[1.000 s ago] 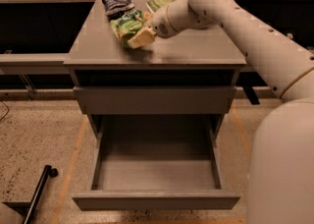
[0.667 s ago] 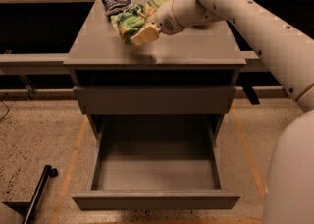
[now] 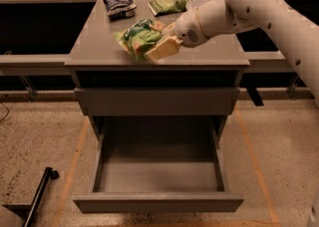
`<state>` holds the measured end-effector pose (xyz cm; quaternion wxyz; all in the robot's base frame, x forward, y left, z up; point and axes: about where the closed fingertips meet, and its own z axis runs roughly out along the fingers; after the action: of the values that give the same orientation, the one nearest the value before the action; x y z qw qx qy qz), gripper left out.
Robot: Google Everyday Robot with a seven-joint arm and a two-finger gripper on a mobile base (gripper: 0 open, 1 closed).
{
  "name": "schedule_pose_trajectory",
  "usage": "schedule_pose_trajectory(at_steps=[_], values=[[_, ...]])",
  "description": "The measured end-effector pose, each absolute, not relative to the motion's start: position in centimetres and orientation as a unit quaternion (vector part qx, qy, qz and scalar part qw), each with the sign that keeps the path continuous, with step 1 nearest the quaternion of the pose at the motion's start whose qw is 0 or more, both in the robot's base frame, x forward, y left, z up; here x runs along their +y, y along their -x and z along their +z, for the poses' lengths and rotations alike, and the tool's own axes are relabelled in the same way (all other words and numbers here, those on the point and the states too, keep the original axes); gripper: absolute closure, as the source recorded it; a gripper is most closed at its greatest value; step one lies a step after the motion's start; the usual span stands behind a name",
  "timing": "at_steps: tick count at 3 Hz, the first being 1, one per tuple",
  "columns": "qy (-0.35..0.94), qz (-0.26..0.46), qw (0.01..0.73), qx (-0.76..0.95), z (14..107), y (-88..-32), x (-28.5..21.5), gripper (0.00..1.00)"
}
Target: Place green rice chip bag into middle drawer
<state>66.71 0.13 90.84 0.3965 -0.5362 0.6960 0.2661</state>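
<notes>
the gripper (image 3: 158, 47) is above the front part of the cabinet top (image 3: 97, 47), at the end of the white arm (image 3: 259, 7) that comes in from the right. its fingers (image 3: 164, 48) are clamped on the green rice chip bag (image 3: 135, 36), which sticks out tilted to the left of the fingers. i cannot tell if the bag touches the top. well below the fingers is the middle drawer (image 3: 159, 202), pulled out. between the fingers and that drawer is a closed drawer front (image 3: 157, 101). behind the fingers lie a dark bag (image 3: 119, 5) and a smaller pale green bag (image 3: 172, 4).
</notes>
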Motion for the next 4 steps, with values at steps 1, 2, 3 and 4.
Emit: schedule_pose_trajectory(at_steps=[1,2,3,4], values=[[0.542,0.317,0.368,0.686,88.4,-62.7,-1.9,1.0],[0.514,0.363,0.342,0.697,85.7,-58.4,-6.0,1.0],[0.515,0.363,0.342,0.697,85.7,-58.4,-5.9,1.0],[0.538,0.372,0.318,0.686,83.9,-57.4,-5.3,1.0]])
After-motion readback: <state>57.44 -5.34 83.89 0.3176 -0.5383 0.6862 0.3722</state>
